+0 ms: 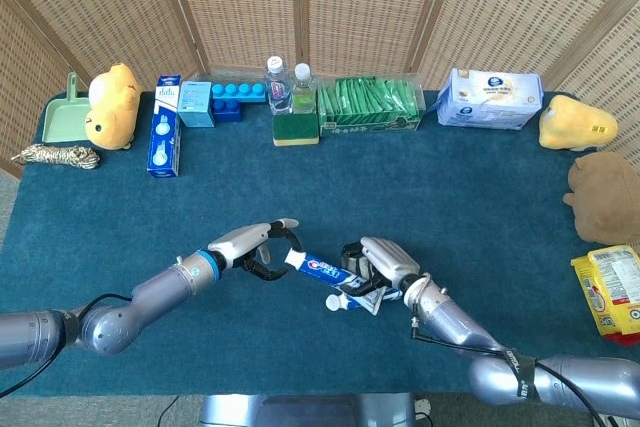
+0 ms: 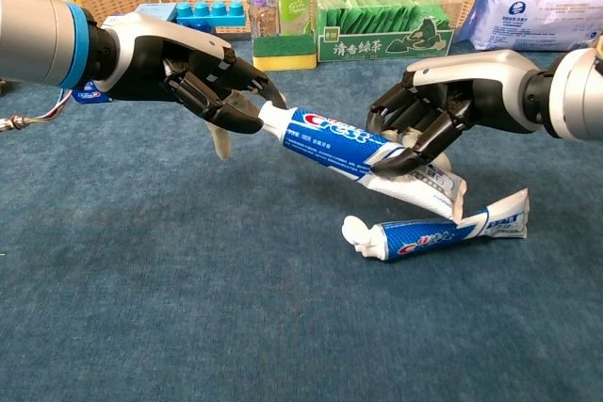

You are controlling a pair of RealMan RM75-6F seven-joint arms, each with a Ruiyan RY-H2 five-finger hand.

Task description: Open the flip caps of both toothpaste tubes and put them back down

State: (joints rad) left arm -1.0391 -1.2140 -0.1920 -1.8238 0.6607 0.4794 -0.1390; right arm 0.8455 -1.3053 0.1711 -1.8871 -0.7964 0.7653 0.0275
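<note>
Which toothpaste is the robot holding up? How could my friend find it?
Look at the near middle of the blue table, between the two robot hands. The right hand grips the held toothpaste tube by its tail, and the left hand touches its white cap end. Unlike the other tube lying flat below, it is up in the air.

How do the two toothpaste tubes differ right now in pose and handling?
The held tube is up off the cloth, gripped by the right hand, while the lying tube rests on the table untouched. The held tube's cap end meets the left hand fingers; the lying tube's cap end is free. Both are blue and white with white caps.
</note>
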